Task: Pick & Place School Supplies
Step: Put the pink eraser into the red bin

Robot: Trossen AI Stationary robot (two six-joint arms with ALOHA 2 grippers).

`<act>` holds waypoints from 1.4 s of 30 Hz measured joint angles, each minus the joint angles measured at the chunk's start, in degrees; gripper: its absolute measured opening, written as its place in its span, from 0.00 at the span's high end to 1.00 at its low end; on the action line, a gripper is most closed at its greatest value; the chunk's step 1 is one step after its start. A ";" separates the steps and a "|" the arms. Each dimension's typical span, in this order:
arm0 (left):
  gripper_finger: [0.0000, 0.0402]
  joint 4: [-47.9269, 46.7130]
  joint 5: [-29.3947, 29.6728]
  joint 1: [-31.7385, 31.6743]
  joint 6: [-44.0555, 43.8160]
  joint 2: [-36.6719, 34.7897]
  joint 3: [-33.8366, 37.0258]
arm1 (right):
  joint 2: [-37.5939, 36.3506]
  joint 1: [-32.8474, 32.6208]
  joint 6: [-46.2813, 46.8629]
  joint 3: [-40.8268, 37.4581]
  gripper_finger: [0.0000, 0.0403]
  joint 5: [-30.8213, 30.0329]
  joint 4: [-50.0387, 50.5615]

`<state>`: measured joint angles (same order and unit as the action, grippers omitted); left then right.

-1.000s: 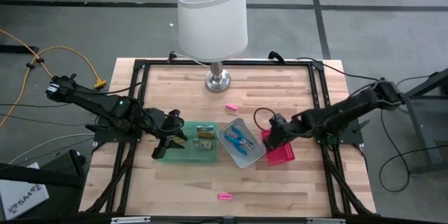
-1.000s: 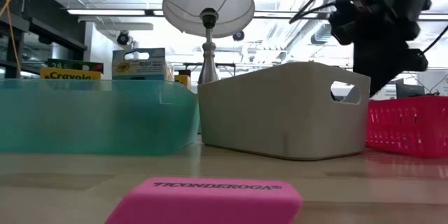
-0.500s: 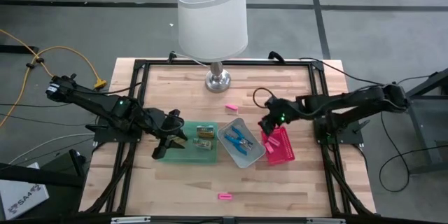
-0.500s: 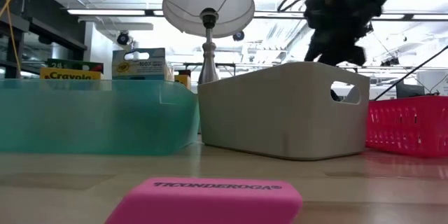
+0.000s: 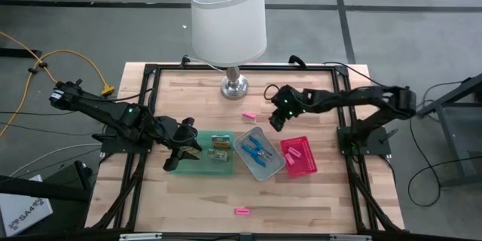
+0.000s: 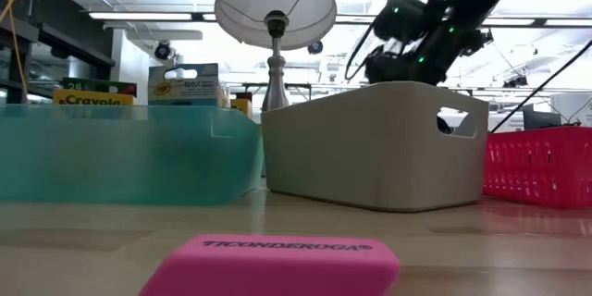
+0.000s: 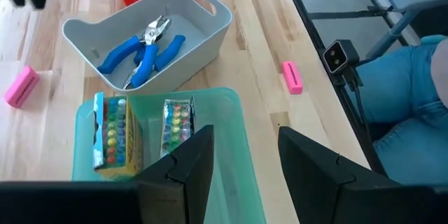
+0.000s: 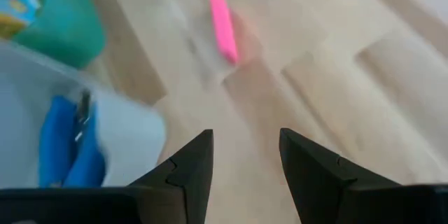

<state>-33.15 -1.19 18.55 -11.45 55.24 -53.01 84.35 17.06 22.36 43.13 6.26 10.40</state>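
Right gripper (image 5: 276, 118) moved from pink tray (image 5: 301, 158) to far pink eraser (image 5: 249, 115) | fingers spread, empty | left gripper (image 5: 183, 151) spread over green tray (image 5: 197, 167) | next: grasp eraser

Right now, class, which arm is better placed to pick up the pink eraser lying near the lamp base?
The right. Its hand hovers open just beside that pink eraser, which shows ahead of its fingers in its wrist view. The left hand sits over the green tray, farther away.

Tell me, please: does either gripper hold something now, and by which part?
Nothing is held. The right gripper is open above the table near a pink eraser; the left gripper is open over the green tray.
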 joint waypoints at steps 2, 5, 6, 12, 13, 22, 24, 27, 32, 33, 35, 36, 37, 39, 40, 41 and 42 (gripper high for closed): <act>0.61 0.01 0.05 0.00 0.10 0.00 0.00 | 1.38 1.01 -2.03 0.00 0.62 -0.15 -2.49; 0.61 0.00 1.70 0.00 0.20 0.00 0.00 | 2.73 1.96 -4.75 0.02 0.62 -0.13 -5.89; 0.61 0.00 2.12 0.00 0.40 0.00 0.00 | 3.19 2.15 -5.56 0.02 0.62 -0.06 -6.62; 0.61 0.00 3.54 -0.02 1.13 0.00 0.00 | 6.87 2.22 -8.95 0.03 0.62 0.12 -10.74; 0.61 0.00 3.54 -0.02 1.13 0.00 0.00 | 7.72 2.20 -9.16 0.18 0.62 0.16 -11.02; 0.61 0.00 3.58 -0.04 0.89 0.00 0.00 | 15.08 2.20 -12.27 7.65 0.62 -0.06 -10.30; 0.61 0.00 3.58 -0.04 0.65 0.00 0.00 | 15.98 2.20 -13.27 9.08 0.62 -0.26 -9.84; 0.61 -0.02 3.61 -0.04 0.64 0.00 0.00 | 16.48 2.20 -13.76 10.18 0.62 -0.30 -8.47; 0.61 -0.02 3.63 -0.04 0.62 0.00 0.00 | 16.48 1.99 -15.11 10.45 0.62 -0.15 -8.42; 0.61 -0.02 3.63 -0.04 0.61 0.00 0.00 | 16.48 1.96 -15.13 10.45 0.62 -0.15 -8.29; 0.61 -0.02 3.63 -0.04 0.55 0.00 0.00 | 16.70 1.94 -15.74 10.45 0.62 -0.13 -8.24; 0.61 -0.02 3.63 -0.04 0.51 0.00 0.00 | 17.06 1.71 -16.07 10.46 0.62 -0.11 -8.58; 0.61 -0.02 3.63 -0.04 0.51 0.00 0.00 | 17.25 1.61 -16.14 10.47 0.62 -0.12 -8.62; 0.61 -0.03 3.63 -0.04 0.51 0.00 0.00 | 17.38 1.59 -16.24 10.43 0.62 -0.14 -8.14; 0.61 -0.02 3.63 -0.04 0.50 0.00 0.00 | 17.36 1.57 -16.46 10.43 0.62 -0.13 -8.55; 0.61 -0.04 3.65 -0.04 0.51 0.00 0.00 | 17.33 1.56 -16.59 10.49 0.62 -0.10 -8.73; 0.61 -0.03 3.65 -0.04 0.50 0.00 0.00 | 17.33 1.44 -16.60 10.49 0.62 -0.09 -8.68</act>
<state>-33.18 2.46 18.50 -10.95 55.24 -53.01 101.69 18.50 5.76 53.63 6.16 1.72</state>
